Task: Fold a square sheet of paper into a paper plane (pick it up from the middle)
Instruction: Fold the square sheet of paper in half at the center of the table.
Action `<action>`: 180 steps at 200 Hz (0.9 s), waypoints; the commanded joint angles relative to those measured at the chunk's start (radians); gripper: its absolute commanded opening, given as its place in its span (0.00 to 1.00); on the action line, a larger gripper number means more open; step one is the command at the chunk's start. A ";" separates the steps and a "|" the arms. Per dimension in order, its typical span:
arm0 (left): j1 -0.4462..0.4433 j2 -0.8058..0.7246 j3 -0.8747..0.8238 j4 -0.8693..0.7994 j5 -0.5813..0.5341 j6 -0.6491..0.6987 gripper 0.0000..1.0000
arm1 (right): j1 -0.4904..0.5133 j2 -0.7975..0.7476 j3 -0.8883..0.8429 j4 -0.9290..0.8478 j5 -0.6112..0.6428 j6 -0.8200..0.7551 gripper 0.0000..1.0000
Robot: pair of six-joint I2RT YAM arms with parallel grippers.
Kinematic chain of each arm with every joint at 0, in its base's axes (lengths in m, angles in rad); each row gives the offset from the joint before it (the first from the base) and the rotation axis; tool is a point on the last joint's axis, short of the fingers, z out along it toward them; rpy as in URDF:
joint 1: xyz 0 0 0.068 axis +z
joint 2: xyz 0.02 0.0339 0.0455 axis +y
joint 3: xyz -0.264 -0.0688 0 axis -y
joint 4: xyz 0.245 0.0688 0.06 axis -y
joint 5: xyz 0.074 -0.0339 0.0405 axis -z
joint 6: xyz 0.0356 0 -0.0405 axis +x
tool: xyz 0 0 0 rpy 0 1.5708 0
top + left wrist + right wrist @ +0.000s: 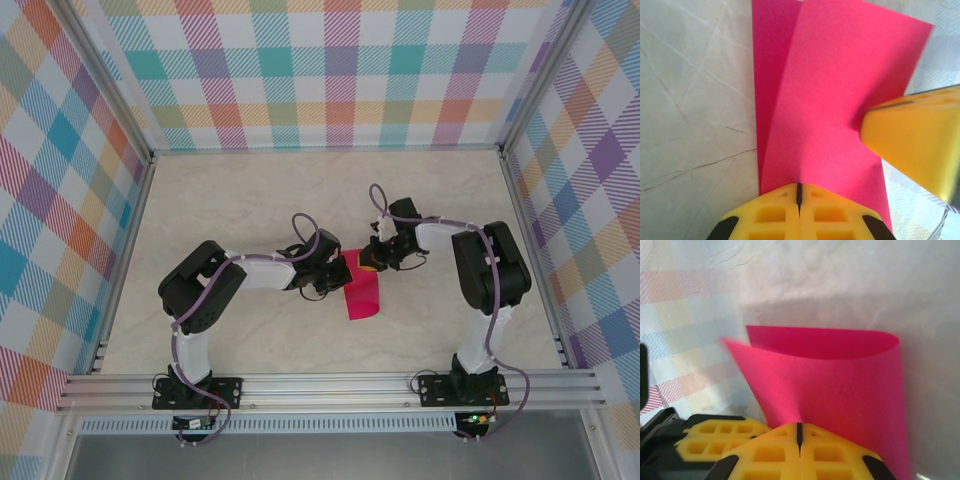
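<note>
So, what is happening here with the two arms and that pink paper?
Both arms are working on the square sheet of paper near the middle of the table. The left gripper and the right gripper are each shut on an edge of it, close to each other. The sheet is bent over on itself in a soft curve with no sharp crease visible, so the plane looks to be at an early fold.

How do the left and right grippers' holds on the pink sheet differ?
Left gripper pinches the square sheet of paper at its left edge; right gripper pinches its far end. Ahead of the left gripper it shows two offset layers; ahead of the right it curls over. Both are shut on it.
</note>
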 commanded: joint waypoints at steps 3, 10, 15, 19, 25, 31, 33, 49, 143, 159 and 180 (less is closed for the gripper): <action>-0.004 0.113 -0.082 -0.348 -0.110 0.008 0.00 | -0.041 0.015 0.001 0.020 0.020 -0.011 0.00; -0.003 0.115 -0.085 -0.346 -0.109 0.005 0.00 | -0.053 0.017 -0.001 0.016 0.031 -0.016 0.00; -0.003 0.115 -0.086 -0.345 -0.109 0.005 0.00 | -0.060 0.019 -0.001 0.014 0.040 -0.022 0.00; -0.004 0.115 -0.088 -0.345 -0.110 0.005 0.00 | -0.065 0.019 0.000 0.009 0.048 -0.026 0.00; -0.003 0.116 -0.087 -0.347 -0.109 0.005 0.00 | -0.074 0.021 0.001 0.001 0.062 -0.029 0.00; -0.004 0.115 -0.089 -0.349 -0.108 0.005 0.00 | -0.082 0.023 0.002 -0.006 0.072 -0.026 0.00; -0.003 0.114 -0.090 -0.350 -0.108 0.006 0.00 | -0.084 0.021 0.002 -0.008 0.074 -0.026 0.00; -0.004 0.111 -0.095 -0.348 -0.108 0.005 0.00 | -0.103 0.004 -0.011 -0.004 0.108 -0.017 0.00; -0.005 0.115 -0.081 -0.350 -0.117 0.017 0.00 | -0.044 -0.131 -0.041 0.136 -0.006 0.046 0.00; -0.005 0.117 -0.079 -0.350 -0.116 0.018 0.00 | -0.022 -0.073 -0.007 0.112 0.006 0.042 0.00; -0.004 0.116 -0.079 -0.349 -0.120 0.020 0.00 | -0.017 -0.012 0.026 0.094 0.012 0.043 0.00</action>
